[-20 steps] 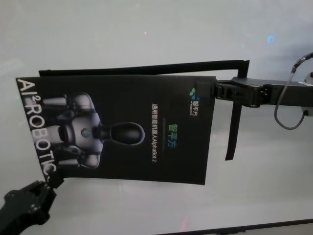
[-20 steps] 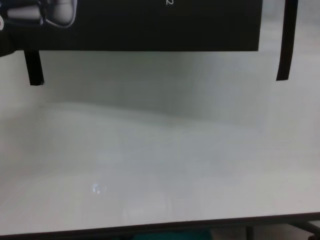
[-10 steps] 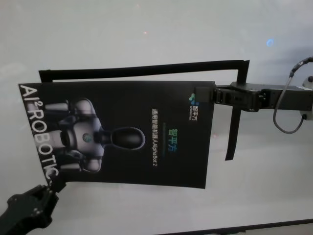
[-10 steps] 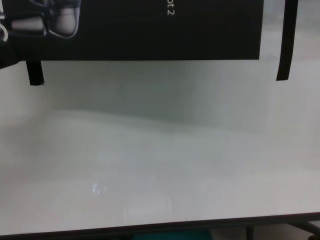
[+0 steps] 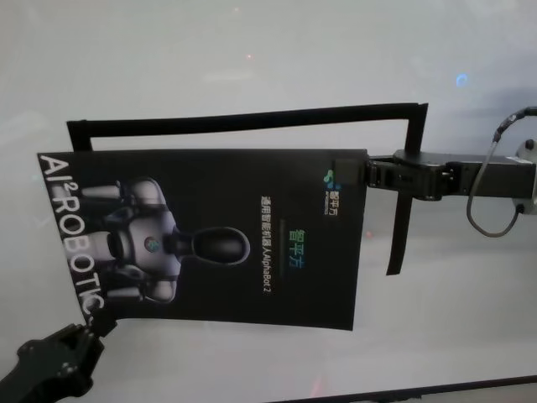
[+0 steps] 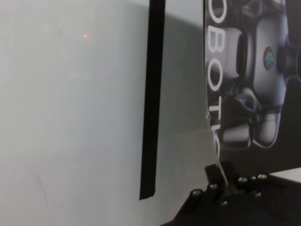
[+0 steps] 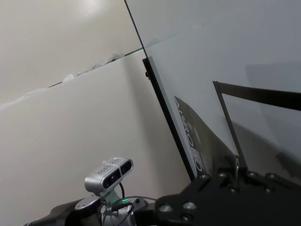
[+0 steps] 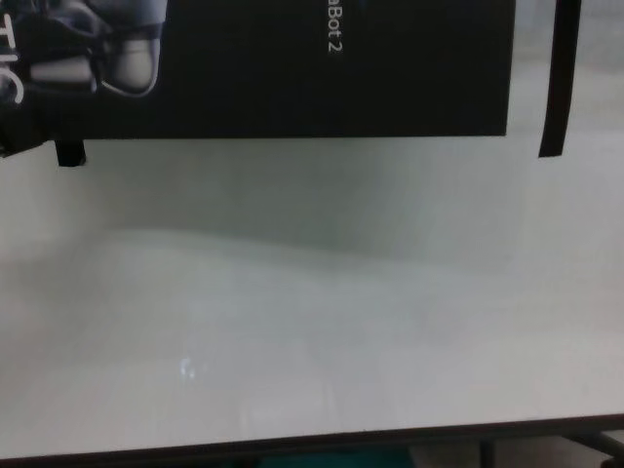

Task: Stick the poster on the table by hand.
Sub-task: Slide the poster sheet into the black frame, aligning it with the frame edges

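Left claw (image 5: 99,323) pinched poster (image 5: 226,235) at near-left corner; right claw (image 5: 359,170) clamped its far-right edge. Poster hung above tabletop (image 5: 252,59), jutting left past black tape frame (image 5: 252,117), not yet flat. Judged: positioning nearly done; lowering, pressing, release left.

White glossy table (image 5: 252,50); black tape strips (image 5: 243,117) stuck on it
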